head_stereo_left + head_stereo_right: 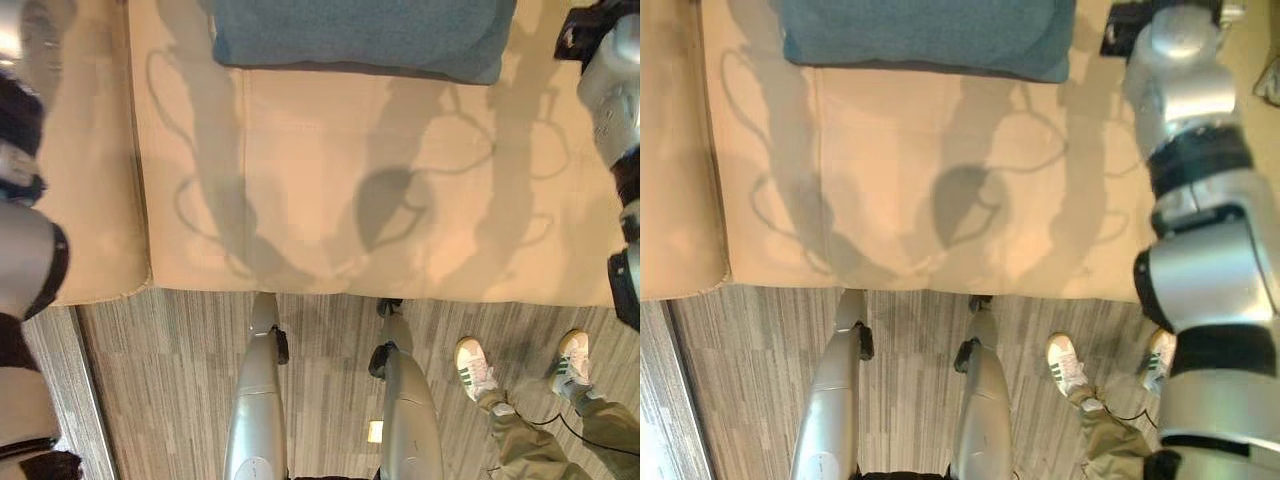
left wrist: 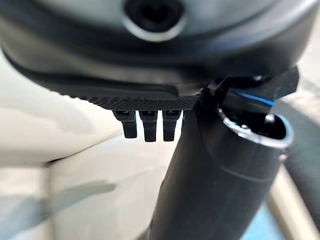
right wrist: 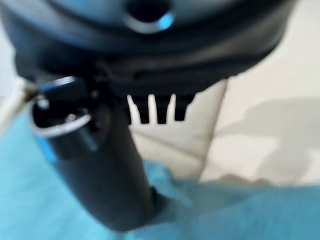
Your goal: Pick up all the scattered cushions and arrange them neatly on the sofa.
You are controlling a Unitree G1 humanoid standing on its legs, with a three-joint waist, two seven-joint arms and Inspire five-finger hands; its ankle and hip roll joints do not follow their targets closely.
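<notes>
A blue cushion (image 1: 360, 35) lies flat at the back of the beige sofa seat (image 1: 320, 200). My right hand (image 1: 1127, 30) is at the cushion's right end. In the right wrist view its thumb (image 3: 100, 165) rests its tip on the blue cushion (image 3: 240, 210), while its straight fingers (image 3: 150, 112) stand out over bare beige sofa (image 3: 270, 130). My left hand (image 2: 150, 70) hovers over the seat's left part, fingers (image 2: 145, 127) straight and nothing in them. A sliver of blue cushion (image 2: 260, 227) shows past its thumb (image 2: 210, 175).
A second beige seat section (image 1: 90, 200) adjoins on the left, with a seam between. Grey striped carpet (image 1: 160, 380) runs along the sofa's front edge. A person in white sneakers (image 1: 475, 365) stands on the carpet at my right.
</notes>
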